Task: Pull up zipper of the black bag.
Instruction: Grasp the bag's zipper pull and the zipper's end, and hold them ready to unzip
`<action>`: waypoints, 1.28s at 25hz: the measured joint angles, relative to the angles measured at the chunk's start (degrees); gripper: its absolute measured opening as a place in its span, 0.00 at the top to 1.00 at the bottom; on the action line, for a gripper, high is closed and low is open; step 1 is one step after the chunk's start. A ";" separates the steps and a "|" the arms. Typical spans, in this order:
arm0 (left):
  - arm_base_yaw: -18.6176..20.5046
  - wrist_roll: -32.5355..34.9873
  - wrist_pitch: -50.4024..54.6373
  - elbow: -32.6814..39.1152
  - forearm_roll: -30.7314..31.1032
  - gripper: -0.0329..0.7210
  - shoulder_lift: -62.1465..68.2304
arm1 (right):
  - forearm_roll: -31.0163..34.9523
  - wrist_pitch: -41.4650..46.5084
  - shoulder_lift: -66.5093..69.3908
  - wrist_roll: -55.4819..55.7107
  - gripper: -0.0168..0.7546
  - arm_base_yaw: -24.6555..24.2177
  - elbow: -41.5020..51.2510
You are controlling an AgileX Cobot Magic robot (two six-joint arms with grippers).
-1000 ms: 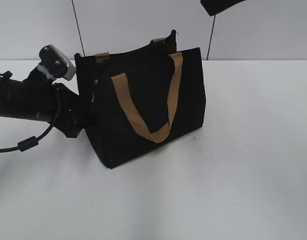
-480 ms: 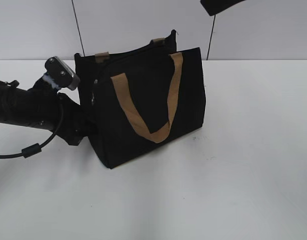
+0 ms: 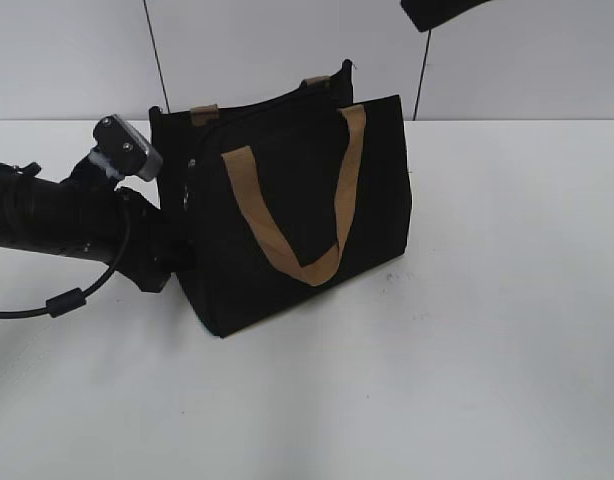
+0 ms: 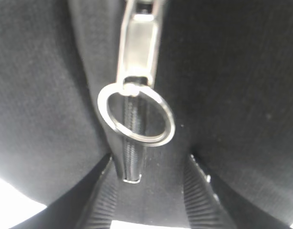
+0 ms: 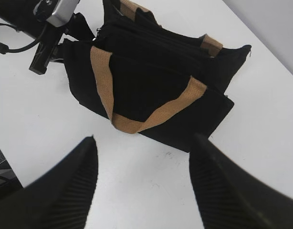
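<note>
The black bag (image 3: 297,210) stands on the white table, its tan handle (image 3: 287,215) on the near side. My left gripper (image 3: 179,258) is pressed against the bag's left end. In the left wrist view its fingers (image 4: 101,195) are spread open against the black fabric. The zipper's silvery pull (image 4: 139,47) and its ring (image 4: 136,114) hang on the zip track just above the fingertips, not gripped. My right gripper (image 5: 141,181) is open and empty, high above the table, and looks down on the bag (image 5: 151,81). It shows at the top right of the exterior view (image 3: 442,12).
The left arm and its cable (image 3: 62,295) lie over the table's left side. The bag's second handle (image 3: 205,113) shows at the back. White table (image 3: 487,330) stretches to the front and right.
My left arm has shifted slightly right and lower, closer to the bag's left end. The bag and the right gripper have not moved.
</note>
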 joint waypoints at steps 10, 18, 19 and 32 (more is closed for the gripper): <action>0.00 -0.14 1.00 -0.52 0.00 0.51 0.00 | 0.00 0.00 0.00 0.00 0.37 0.00 0.00; 0.00 -1.33 0.71 -2.35 0.05 0.51 0.00 | 0.00 0.00 0.00 0.00 0.37 0.00 0.00; 0.00 -1.33 0.71 -2.35 0.05 0.51 0.00 | 0.00 0.00 0.00 0.00 0.37 0.00 0.00; 0.00 -1.85 -6.65 -2.35 0.00 0.93 0.00 | 0.00 -0.17 0.00 0.00 0.37 0.00 0.00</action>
